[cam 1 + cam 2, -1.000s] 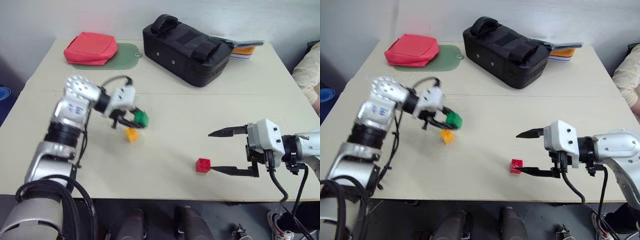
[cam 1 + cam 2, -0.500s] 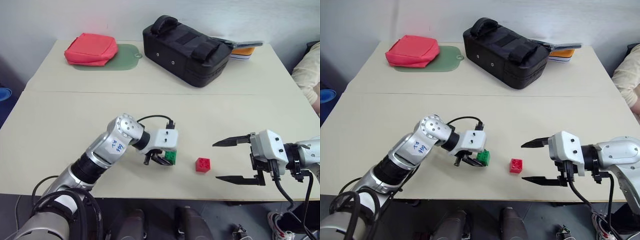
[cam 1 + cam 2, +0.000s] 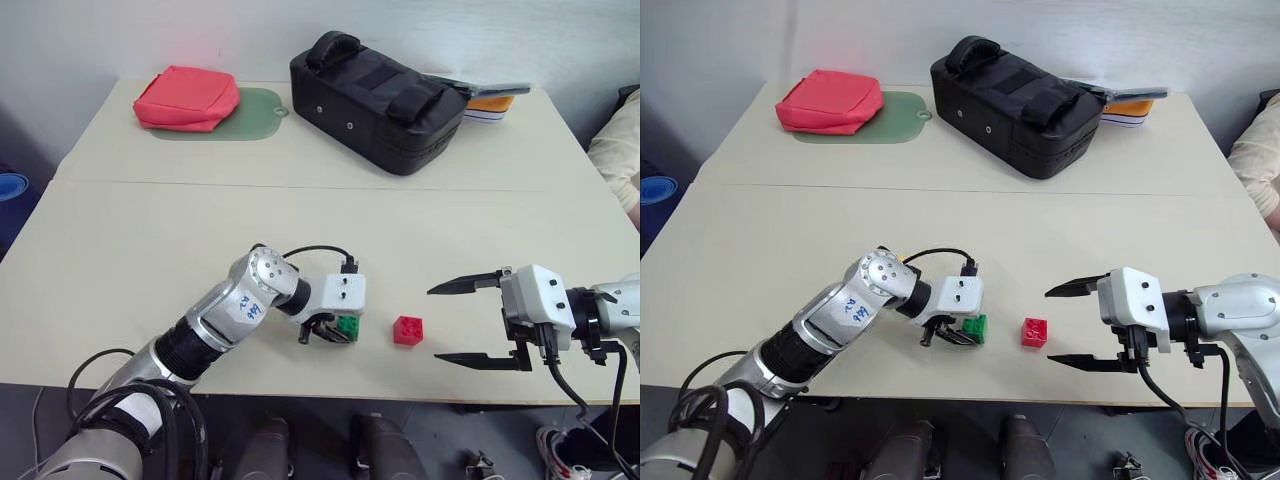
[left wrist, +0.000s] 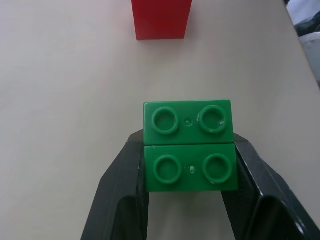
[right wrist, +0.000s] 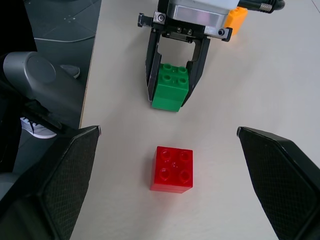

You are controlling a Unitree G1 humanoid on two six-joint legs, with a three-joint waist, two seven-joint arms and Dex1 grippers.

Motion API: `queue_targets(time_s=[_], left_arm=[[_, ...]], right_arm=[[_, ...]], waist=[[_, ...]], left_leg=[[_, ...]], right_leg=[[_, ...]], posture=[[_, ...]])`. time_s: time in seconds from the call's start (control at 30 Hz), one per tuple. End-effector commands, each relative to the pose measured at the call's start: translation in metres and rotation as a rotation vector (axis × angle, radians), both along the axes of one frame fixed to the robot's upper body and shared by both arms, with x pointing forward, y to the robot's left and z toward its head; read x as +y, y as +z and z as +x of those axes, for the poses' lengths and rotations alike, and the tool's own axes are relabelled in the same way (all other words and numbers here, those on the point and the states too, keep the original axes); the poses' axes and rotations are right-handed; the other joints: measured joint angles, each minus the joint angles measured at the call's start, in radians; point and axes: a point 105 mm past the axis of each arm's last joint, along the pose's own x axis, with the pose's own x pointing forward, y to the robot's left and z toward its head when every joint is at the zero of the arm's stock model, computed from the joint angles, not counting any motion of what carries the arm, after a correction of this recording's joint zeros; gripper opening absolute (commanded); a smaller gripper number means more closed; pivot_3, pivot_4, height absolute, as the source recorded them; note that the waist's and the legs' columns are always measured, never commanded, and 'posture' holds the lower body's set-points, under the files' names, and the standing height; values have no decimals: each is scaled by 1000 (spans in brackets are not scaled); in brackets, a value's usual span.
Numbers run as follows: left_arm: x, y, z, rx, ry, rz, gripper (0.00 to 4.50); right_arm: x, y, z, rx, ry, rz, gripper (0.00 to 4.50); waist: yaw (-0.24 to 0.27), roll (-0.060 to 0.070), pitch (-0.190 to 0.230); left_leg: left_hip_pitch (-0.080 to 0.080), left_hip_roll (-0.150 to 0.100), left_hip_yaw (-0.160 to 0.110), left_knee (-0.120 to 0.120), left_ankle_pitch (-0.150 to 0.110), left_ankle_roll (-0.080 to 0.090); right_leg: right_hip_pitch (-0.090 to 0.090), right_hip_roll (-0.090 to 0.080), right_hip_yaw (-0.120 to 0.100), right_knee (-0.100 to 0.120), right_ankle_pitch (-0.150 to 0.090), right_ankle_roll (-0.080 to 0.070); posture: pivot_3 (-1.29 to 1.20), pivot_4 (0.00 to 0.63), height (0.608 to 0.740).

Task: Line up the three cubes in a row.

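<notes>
The left gripper [image 3: 330, 330] is gripping the small green studded plastic brick [image 3: 348, 326] between its two black fingers [image 4: 116, 192], and it is now holding this brick low at the worktop [image 3: 140, 260], just beside the small red studded plastic brick [image 3: 406, 329]. One second ago this gripper was carrying the green brick high in the air, well apart from the red brick and above the small orange-yellow studded plastic brick [image 5: 235, 18]. Since then the left arm has been swinging down and toward the red brick, and in the last half second it has almost stopped.

In the right wrist view the orange-yellow brick is lying on the far side of the green brick from the red brick, behind the left gripper, so the three seem to be falling roughly along one line. I cannot tell if the green brick is already touching the worktop.

The right gripper [image 3: 467, 322] is standing wide open and empty on the other side of the red brick, near it but not touching it; it was drawn back a little from the red brick and has been keeping still in the last half second.

For the task, I judge that the green brick is being placed as the neighbour of the red one. The release is not yet done, and the orange-yellow brick is perhaps still needing a move closer.
</notes>
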Motion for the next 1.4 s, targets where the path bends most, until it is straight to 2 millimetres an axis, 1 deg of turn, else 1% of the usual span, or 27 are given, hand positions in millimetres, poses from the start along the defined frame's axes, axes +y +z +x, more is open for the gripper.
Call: queue_targets(time_s=[0.03, 0.13, 0.27, 0.33, 0.4, 0.43, 0.47, 0.53, 0.6, 0.67, 0.77, 0.83, 0.93, 0.97, 1.03, 1.13, 1.17, 1.23, 1.3, 1.33, 1.4], left_arm=[[-6, 8, -2, -22, -24, -15, 1523], [-6, 8, -7, -1, -41, -13, 1523], [-4, 7, -7, 1, -38, -5, 1523], [-5, 8, -7, 14, -35, -12, 2246], [-6, 11, -8, 28, -30, -28, 2765], [-7, 13, -8, 35, -27, -41, 3136], [-8, 16, -9, 39, -26, -57, 3333], [-10, 23, -11, 61, -24, -96, 3976], [-6, 31, -12, 88, -13, -124, 4488], [0, 39, -10, 87, -1, -137, 4488], [10, 56, -1, 26, 19, -164, 4488], [14, 79, 11, -34, 54, -235, 4488], [24, 103, 24, -90, 95, -293, 4488], [31, 108, 26, -92, 102, -295, 4488], [67, 115, 26, -58, 176, -295, 4488], [105, 115, 20, -67, 258, -287, 4488], [113, 114, 18, -73, 273, -284, 4488], [157, 99, 4, -58, 378, -270, 4488], [199, 84, -9, -62, 495, -275, 4488], [215, 79, -14, -58, 564, -306, 4488], [233, 73, -21, -59, 648, -348, 4488]], right_arm=[[2, 2, -1, -19, 11, -4, 4500], [2, 2, -1, -21, 12, -4, 4500], [4, 2, 0, -24, 15, -1, 4500], [4, 3, 0, -25, 15, 2, 4500], [4, 2, 1, -26, 16, 2, 4500], [4, 2, 1, -27, 16, 2, 4500], [5, 2, 1, -27, 17, 2, 4500], [5, 2, 1, -27, 19, 1, 4500], [5, 3, 1, -28, 20, 2, 4500], [5, 4, 2, -29, 20, 3, 4500], [4, 4, 5, -32, 17, 3, 4500], [4, 5, 7, -35, 18, 4, 4500], [5, 8, 9, -31, 20, 23, 4500], [6, 10, 10, -29, 21, 35, 4500], [11, 19, 16, -32, 23, 81, 4500], [15, 27, 20, -29, 27, 121, 4500], [15, 28, 20, -26, 29, 128, 4500], [17, 31, 23, -29, 38, 138, 4500], [19, 34, 26, -36, 52, 145, 4500], [21, 36, 27, -39, 60, 150, 4500], [23, 39, 30, -34, 67, 161, 4500]], waist=[[2, 0, 0], [5, 0, 0], [9, 0, 0], [9, 0, 0], [9, 0, 0], [9, 0, 0], [9, 0, 0], [9, 0, 0], [9, 0, 0], [8, 0, 0], [7, 0, 0], [8, 0, 0], [8, 0, 0], [8, 0, 0], [-2, 0, 0], [-21, 0, 0], [-21, 0, 0], [-21, 0, 0], [-35, 0, 0], [-36, 0, 0], [-33, 0, 0]], left_leg=[[0, 0, 0, 0, 0, 0], [0, 0, 0, 0, 0, 0], [0, 0, 0, 0, 0, 0], [0, 0, 0, 0, 0, 0], [0, 0, 0, 0, 0, 0], [0, 0, 0, 0, 0, 0], [0, 0, 0, 0, 0, 0], [0, 0, 0, 0, 0, 0], [0, 0, 0, 0, 0, 0], [0, 0, 0, 0, 0, 0], [1, 0, 0, 0, 0, -1], [1, 0, 0, 0, 0, -1], [0, 0, 0, 1, 0, 0], [0, 0, 0, 1, 0, 0], [0, 0, 0, 1, 0, 0], [2, 1, 0, -1, 1, -1], [2, 1, 0, -1, 1, -2], [1, 2, -1, -1, 1, -2], [2, 2, 0, -2, 0, -2], [2, 2, 0, -3, 0, -2], [1, 2, -2, -2, 0, -2]], right_leg=[[0, 0, 0, 0, 0, 0], [0, 0, 0, 0, 0, 0], [0, 0, 0, 0, 0, 0], [0, 0, 0, 0, 0, 0], [0, 0, 0, 0, 0, 0], [0, 0, 0, 0, 0, 0], [0, 0, 0, 0, 0, 0], [0, 0, 0, 1, 0, 0], [0, 0, 0, 1, 0, 0], [0, 0, 0, 1, 0, 0], [0, 0, 0, 1, 0, 0], [0, 0, 0, 1, 0, 0], [0, 0, 0, 1, 0, 0], [0, 0, 0, 1, 0, 0], [0, 0, 0, 0, 0, 0], [-1, 1, 1, 2, -1, -1], [-2, 1, 0, 2, -1, -2], [-2, 1, 0, 2, -1, -2], [-2, 0, 1, 1, -1, -2], [-2, -1, 1, 1, -1, -2], [-2, -1, -1, 0, -2, -3]], posture=[[0, 150, 740], [0, 150, 740], [0, 150, 740], [0, 150, 740], [0, 150, 740], [0, 150, 740], [0, 150, 740], [0, 150, 740], [0, 150, 740], [0, 150, 740], [0, 150, 740], [0, 150, 740], [0, 150, 740], [0, 150, 740], [0, 150, 740], [0, 150, 740], [0, 150, 740], [0, 150, 740], [0, 150, 740], [0, 150, 740], [0, 150, 740]])
